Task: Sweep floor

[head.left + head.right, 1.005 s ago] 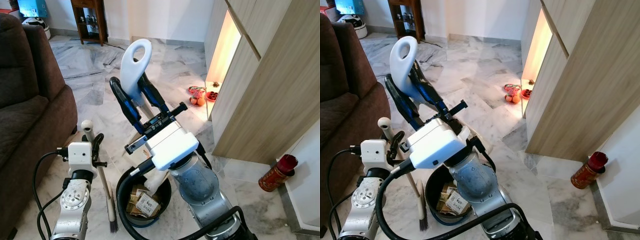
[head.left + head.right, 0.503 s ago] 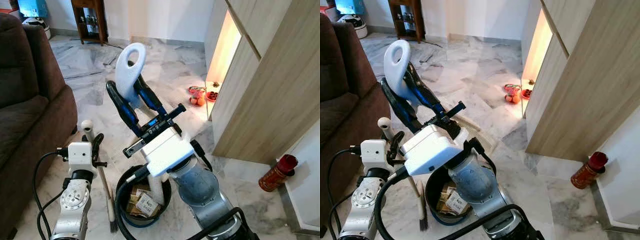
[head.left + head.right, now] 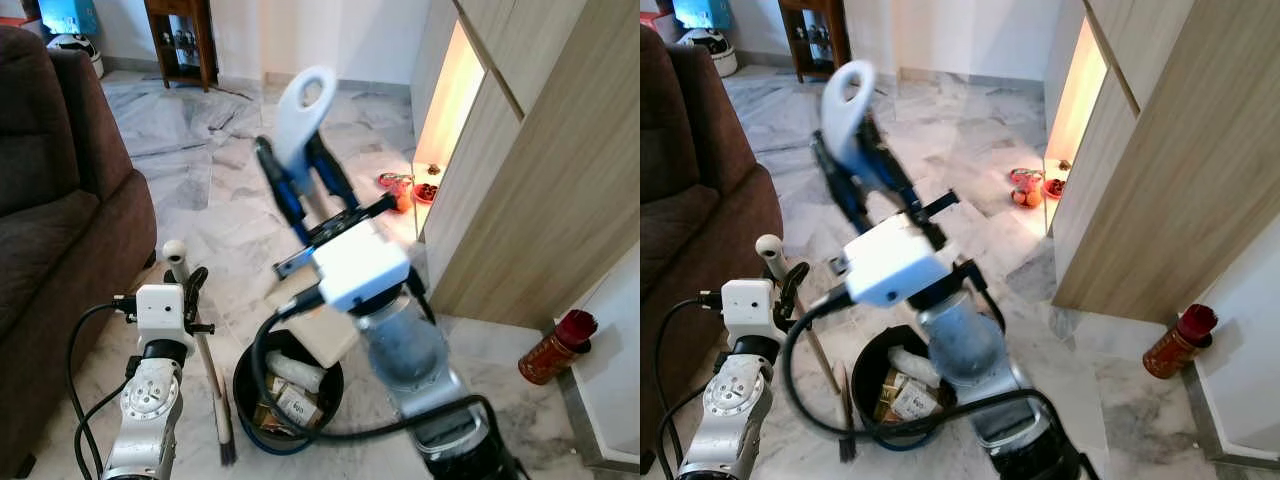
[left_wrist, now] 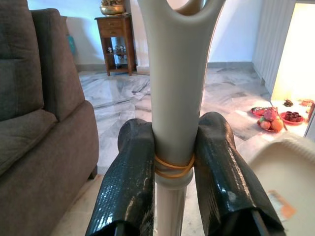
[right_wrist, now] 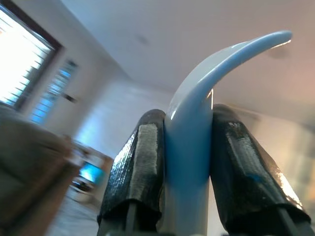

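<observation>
Black fingers of the right gripper are clamped on the white dustpan handle, raised above the black bin with the pan tipped over it. Beside the bin, the left gripper is closed on the broom handle, its brush on the marble floor.

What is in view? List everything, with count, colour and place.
Sofa: one, brown, robot's left.
Side table: one, dark wood, far wall.
Bin: one, black, rubbish inside, floor ahead.
Broom: one, white handle, dark bristles, beside bin.
Dustpan: one, white, raised above bin.
Canister: one, red, floor by cabinet.
Fruit plates: count unclear, red, floor by lit niche.
Cabinet: one, light wood, right.
Left gripper: one, black, shut on broom.
Right gripper: one, black, shut on dustpan.
</observation>
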